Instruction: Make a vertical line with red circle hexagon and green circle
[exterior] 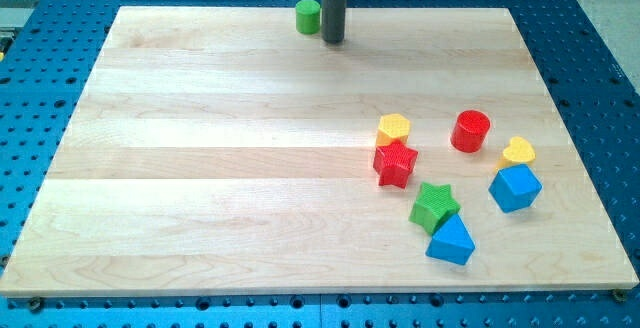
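The green circle [307,15] stands at the view's top edge of the wooden board [200,148], left of centre-top. My tip [332,40] rests just to its right, close to it. The red circle [470,130] stands at the view's right, far below and to the right of the tip. The yellow hexagon [394,128] lies left of the red circle, touching the red star [395,163] below it.
A yellow heart [518,150] and a blue block [515,187] lie right of the red circle. A green star [435,206] and a blue triangle [451,239] sit near the view's bottom right. Blue perforated table surrounds the board.
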Tool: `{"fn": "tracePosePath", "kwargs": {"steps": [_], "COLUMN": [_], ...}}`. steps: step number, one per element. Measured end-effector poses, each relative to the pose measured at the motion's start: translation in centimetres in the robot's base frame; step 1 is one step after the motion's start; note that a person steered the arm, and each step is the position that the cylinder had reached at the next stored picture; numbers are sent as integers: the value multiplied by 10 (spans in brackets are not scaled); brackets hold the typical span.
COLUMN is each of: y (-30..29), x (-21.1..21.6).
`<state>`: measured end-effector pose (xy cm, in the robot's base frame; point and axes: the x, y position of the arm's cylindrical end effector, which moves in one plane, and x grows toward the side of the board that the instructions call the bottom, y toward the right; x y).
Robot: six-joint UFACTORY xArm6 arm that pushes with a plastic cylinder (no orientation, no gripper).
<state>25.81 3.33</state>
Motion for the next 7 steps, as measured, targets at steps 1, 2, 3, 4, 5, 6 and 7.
{"fn": "tracePosePath", "kwargs": {"steps": [1,2,3,4,5,6,7], "y": [48,89,117,186,229,248,182], "x": [39,84,124,192,197,189,212]}}
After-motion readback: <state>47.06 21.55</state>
